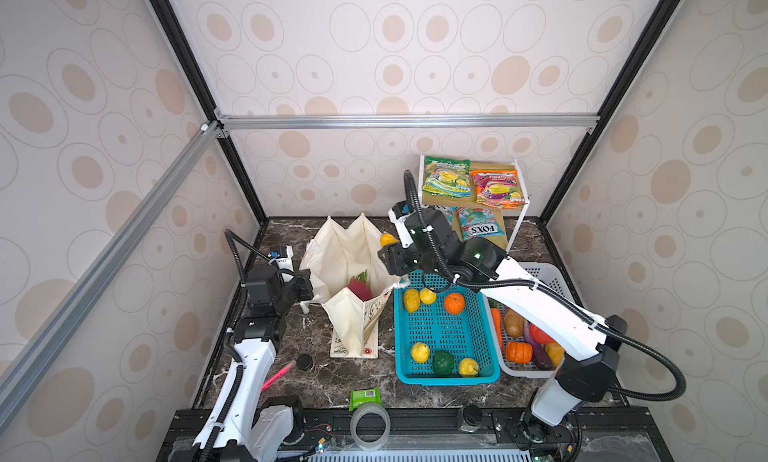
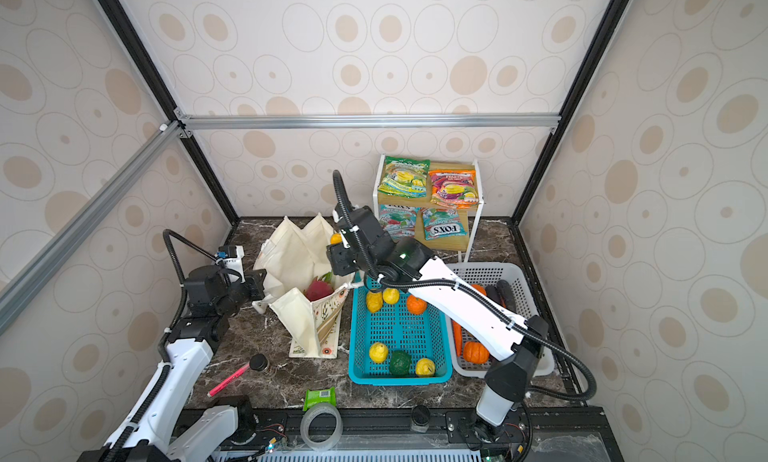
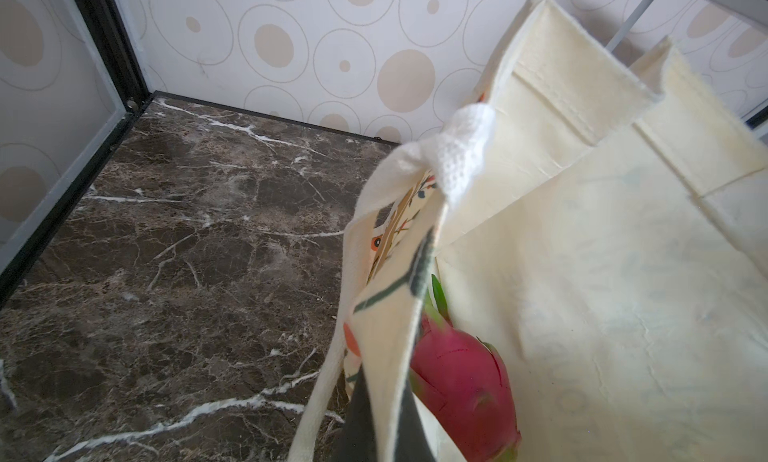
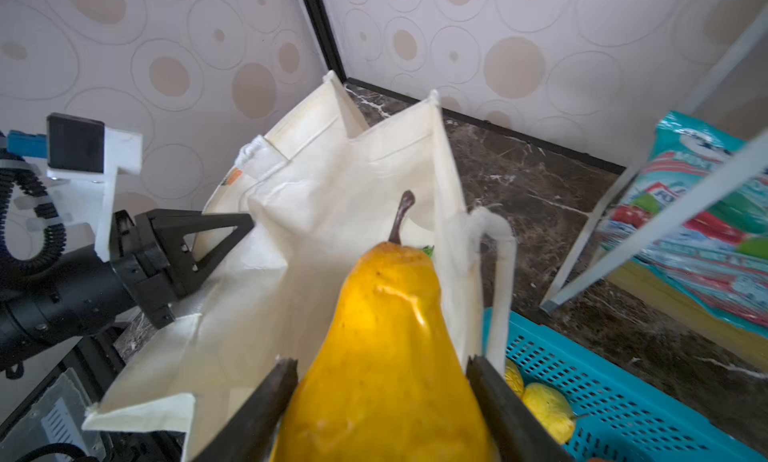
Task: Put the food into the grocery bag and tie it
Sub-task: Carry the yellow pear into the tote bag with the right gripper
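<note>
Cream canvas grocery bag (image 1: 347,256): one; it stood open on the dark marble table (image 1: 316,381), just left of the blue basket (image 1: 415,377).
White rope handles (image 4: 498,264): two were seen, one at the basket side of the bag, one at the side of the left gripper.
Dragon fruit (image 3: 465,381): one, pink, lying inside the bag at the bottom.
Left gripper (image 4: 241,227): its fingers were closed tight and pinched the left wall of the bag near the rim.
Right gripper (image 4: 382,364): it was clamped on one yellow pear (image 4: 386,306) and held it above the right rim of the bag, the stem pointing toward the inside.
Blue basket content: four lemons (image 1: 419,352), one orange (image 1: 454,303) and one dark green fruit (image 1: 444,362); six pieces together.
White basket (image 1: 552,273): one, touching the right side of the blue basket. It held one carrot (image 1: 496,327), one potato (image 1: 514,322) and one small pumpkin (image 1: 518,351). The other vegetables were partly hidden under the right arm, so I could not count them.
Rack (image 1: 492,166): one, white, at the back wall, with two shelves.
Packets: four in total. One green packet (image 1: 446,177) and one orange packet (image 1: 496,187) lay on the upper shelf, two teal packets (image 2: 442,225) on the lower shelf.
</note>
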`<move>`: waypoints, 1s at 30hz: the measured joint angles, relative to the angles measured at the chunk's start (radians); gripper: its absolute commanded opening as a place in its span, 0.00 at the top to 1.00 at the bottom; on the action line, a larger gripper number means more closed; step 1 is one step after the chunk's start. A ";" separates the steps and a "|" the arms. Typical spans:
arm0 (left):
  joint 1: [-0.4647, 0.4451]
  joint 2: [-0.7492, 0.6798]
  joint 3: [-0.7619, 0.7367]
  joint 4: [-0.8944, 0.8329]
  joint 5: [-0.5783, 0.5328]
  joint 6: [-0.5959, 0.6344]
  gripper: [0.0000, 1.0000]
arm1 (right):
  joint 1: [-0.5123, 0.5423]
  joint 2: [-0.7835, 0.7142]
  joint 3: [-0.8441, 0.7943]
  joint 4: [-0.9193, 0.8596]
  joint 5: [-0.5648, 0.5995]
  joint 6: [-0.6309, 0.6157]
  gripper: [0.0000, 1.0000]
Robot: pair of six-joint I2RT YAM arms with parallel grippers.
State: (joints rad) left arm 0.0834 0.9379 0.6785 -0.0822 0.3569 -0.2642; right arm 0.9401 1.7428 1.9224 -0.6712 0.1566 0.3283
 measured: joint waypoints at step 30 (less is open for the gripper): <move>0.000 -0.013 -0.015 0.029 0.058 -0.001 1.00 | 0.042 0.561 0.202 -0.059 -0.138 0.055 0.26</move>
State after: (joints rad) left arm 0.0834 0.9253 0.6632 -0.0536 0.4152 -0.2653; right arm 0.9825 2.3035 2.1242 -0.7303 0.0185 0.3836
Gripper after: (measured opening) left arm 0.048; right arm 0.734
